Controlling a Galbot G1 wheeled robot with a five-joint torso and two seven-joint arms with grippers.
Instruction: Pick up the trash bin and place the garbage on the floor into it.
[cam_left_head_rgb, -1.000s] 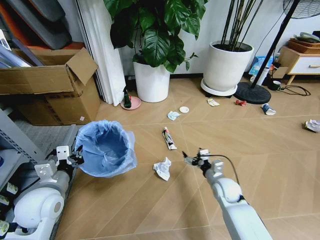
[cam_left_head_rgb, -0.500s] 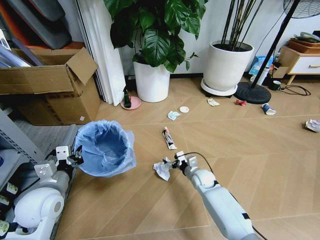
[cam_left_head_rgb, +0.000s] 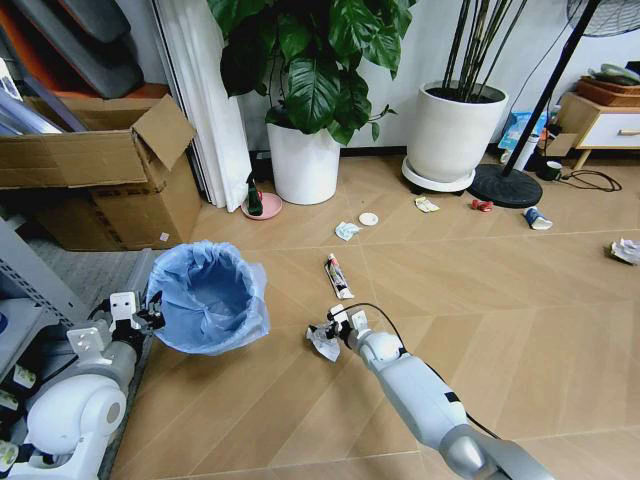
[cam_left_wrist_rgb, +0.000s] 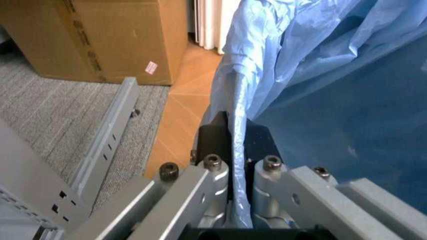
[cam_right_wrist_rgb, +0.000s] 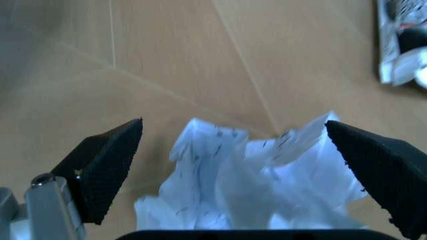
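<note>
The trash bin (cam_left_head_rgb: 208, 297), lined with a crinkly light blue bag, hangs tilted just above the floor (cam_left_head_rgb: 520, 300) at the left. My left gripper (cam_left_head_rgb: 150, 318) is shut on its rim and bag (cam_left_wrist_rgb: 233, 135). My right gripper (cam_left_head_rgb: 330, 328) is low over a crumpled white paper wad (cam_left_head_rgb: 322, 343). In the right wrist view that gripper (cam_right_wrist_rgb: 240, 175) is open, with the black fingers (cam_right_wrist_rgb: 107, 170) on either side of the wad (cam_right_wrist_rgb: 247, 195). More garbage lies beyond: a torn tube wrapper (cam_left_head_rgb: 338, 276), a white wad (cam_left_head_rgb: 346, 231), a round lid (cam_left_head_rgb: 369, 219), and packets (cam_left_head_rgb: 482, 205) by the pots.
A cardboard box (cam_left_head_rgb: 100, 170) and a metal rack (cam_left_head_rgb: 30, 290) stand left of the bin. Two white plant pots (cam_left_head_rgb: 305, 165) (cam_left_head_rgb: 456, 132), a pink dish (cam_left_head_rgb: 258, 205) and a black stand base (cam_left_head_rgb: 505, 186) line the back. Another paper wad (cam_left_head_rgb: 626, 251) lies far right.
My right arm has swung left and down across the floor, from right of the paper wad to right over it. The bin and left gripper have barely moved.
</note>
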